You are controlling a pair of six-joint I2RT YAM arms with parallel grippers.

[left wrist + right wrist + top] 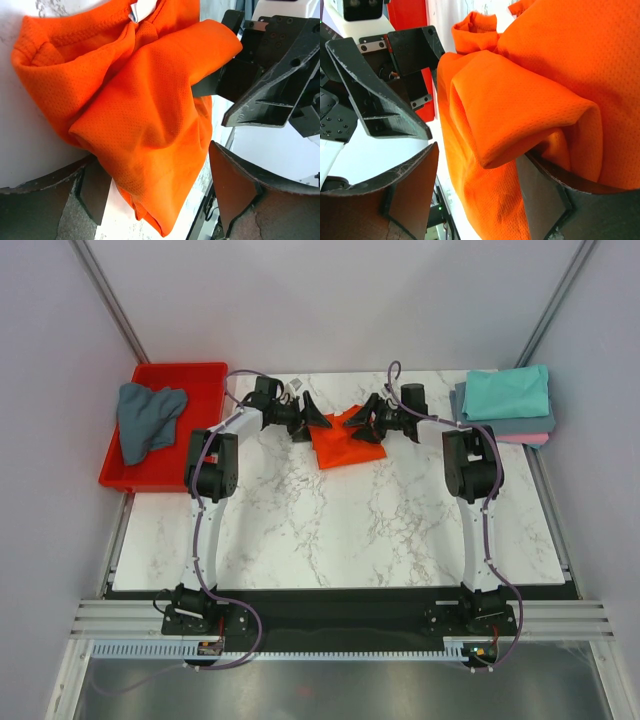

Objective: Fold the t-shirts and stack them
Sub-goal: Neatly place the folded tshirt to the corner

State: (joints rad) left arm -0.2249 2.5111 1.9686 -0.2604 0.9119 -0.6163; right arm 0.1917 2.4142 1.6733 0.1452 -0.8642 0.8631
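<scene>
Although crumpled at upper centre of the frame, with long axis running roughly left-right: orange-red t-shirt [342,447]. Flanked by left gripper [321,421] at left edge and right gripper [363,425] at right, equally near, left spread wide, right partly open, cloth between jaws, unpinched.

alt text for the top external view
Two robot arms reach across a marble table, left claw and right claw open at either side of a crumpled orange t-shirt. A grey shirt lies in a red tray at left; a teal-topped folded stack sits at right.
</scene>
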